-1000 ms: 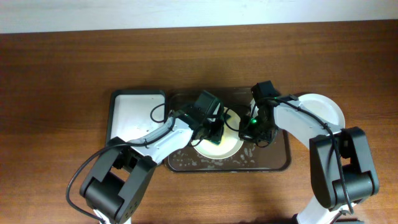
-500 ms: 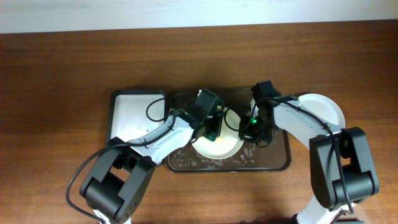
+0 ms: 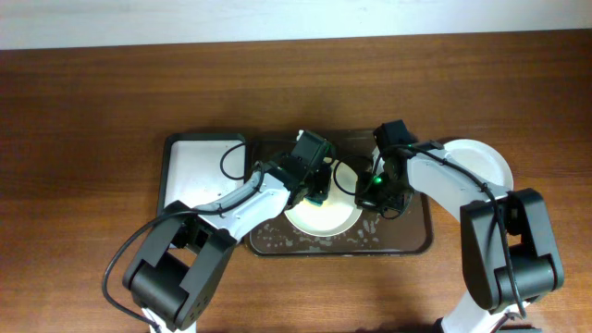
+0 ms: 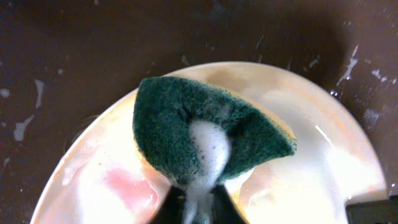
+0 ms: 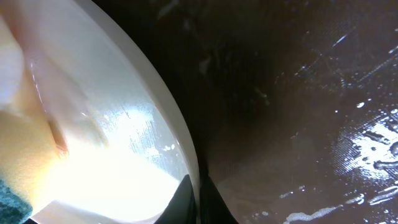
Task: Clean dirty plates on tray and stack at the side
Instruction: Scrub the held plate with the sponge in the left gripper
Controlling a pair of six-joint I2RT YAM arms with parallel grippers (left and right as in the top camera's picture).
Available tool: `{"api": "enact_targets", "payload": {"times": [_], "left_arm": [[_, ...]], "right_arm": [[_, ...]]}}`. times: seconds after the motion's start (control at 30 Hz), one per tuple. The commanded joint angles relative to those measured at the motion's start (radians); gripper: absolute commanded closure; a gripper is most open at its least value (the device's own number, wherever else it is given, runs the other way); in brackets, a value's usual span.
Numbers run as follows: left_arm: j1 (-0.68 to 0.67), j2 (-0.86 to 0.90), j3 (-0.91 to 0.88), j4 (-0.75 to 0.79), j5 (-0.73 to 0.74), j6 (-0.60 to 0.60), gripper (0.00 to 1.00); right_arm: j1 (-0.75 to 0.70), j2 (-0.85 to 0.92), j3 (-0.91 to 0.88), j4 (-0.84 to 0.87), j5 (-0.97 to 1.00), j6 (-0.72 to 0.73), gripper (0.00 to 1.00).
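A pale plate [image 3: 324,215] lies on the dark brown tray [image 3: 398,242]. It shows in the left wrist view [image 4: 311,168] with pink sauce smears and foam. My left gripper [image 3: 317,191] is shut on a green and yellow sponge [image 4: 205,137] and presses it onto the plate. My right gripper [image 3: 368,192] is shut on the plate's right rim [image 5: 180,143]; its fingers [image 5: 199,199] pinch the edge. A white plate [image 3: 486,165] lies at the right, beside the tray, partly under the right arm.
A smaller black-rimmed white tray [image 3: 194,166] sits left of the brown tray. Soapy specks cover the brown tray's front strip. Brown wooden table [image 3: 92,111] lies all around.
My left gripper with the sponge has shifted slightly toward the back of the plate. The right arm has not moved.
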Motion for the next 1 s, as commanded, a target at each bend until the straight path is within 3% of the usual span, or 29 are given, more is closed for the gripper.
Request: {"api": "enact_targets", "payload": {"times": [0.0, 0.2, 0.37, 0.47, 0.63, 0.77, 0.97], "left_arm": [[0.002, 0.030, 0.009, -0.054, -0.015, 0.003, 1.00], [0.002, 0.030, 0.009, -0.256, 0.060, 0.003, 1.00], [0.003, 0.030, 0.009, -0.360, 0.241, 0.003, 1.00], [0.002, 0.030, 0.009, -0.329, 0.262, 0.003, 1.00], [0.002, 0.031, 0.009, -0.149, 0.262, -0.008, 0.95], [0.002, 0.031, 0.009, -0.104, 0.179, -0.047, 0.95], [0.010, 0.031, 0.009, -0.214, -0.060, -0.047, 1.00]], "right_arm": [[0.006, 0.020, -0.020, -0.008, 0.020, -0.010, 0.96], [0.006, 0.020, -0.020, -0.008, 0.020, -0.010, 0.96], [0.006, 0.020, -0.020, -0.008, 0.020, -0.010, 0.96], [0.006, 0.020, -0.020, -0.007, 0.020, -0.010, 0.96], [0.006, 0.020, -0.020, -0.007, 0.020, -0.010, 0.96], [0.006, 0.020, -0.020, -0.008, 0.020, -0.010, 0.96], [0.006, 0.020, -0.020, -0.008, 0.021, -0.010, 0.96]]}}
